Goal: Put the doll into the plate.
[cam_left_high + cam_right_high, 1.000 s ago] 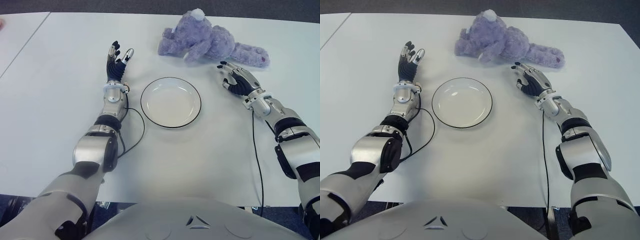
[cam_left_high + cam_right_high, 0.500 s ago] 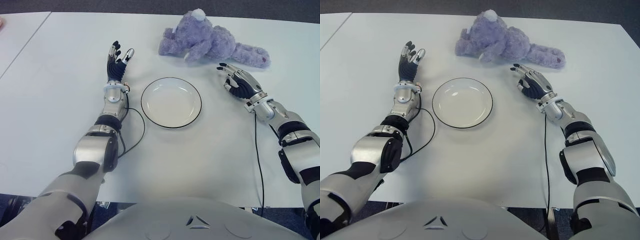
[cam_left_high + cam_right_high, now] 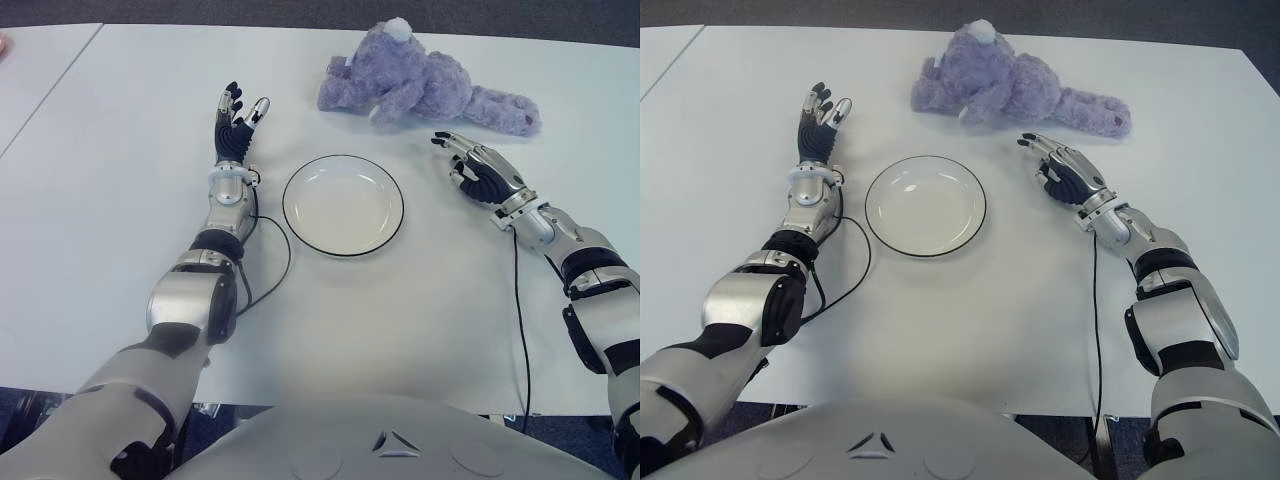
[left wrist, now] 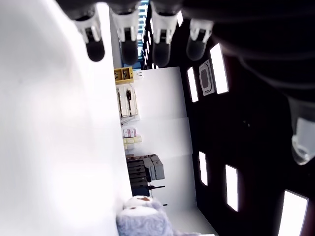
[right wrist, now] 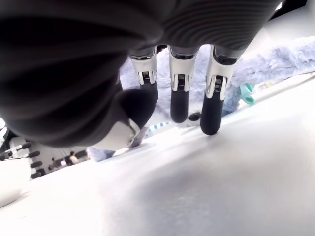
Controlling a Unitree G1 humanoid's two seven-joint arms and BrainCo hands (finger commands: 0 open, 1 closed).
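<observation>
Lying crosswise beyond the plate (image 3: 343,204), the doll (image 3: 425,87) is nearest the right robot hand (image 3: 478,173), fingers spread, empty.

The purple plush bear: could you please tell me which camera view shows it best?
Either eye view: the purple plush bear lies whole on the white table, beyond the plate. The left wrist view catches only a bit of it at the frame edge, and the right wrist view shows fur behind the open right hand's fingers.
</observation>
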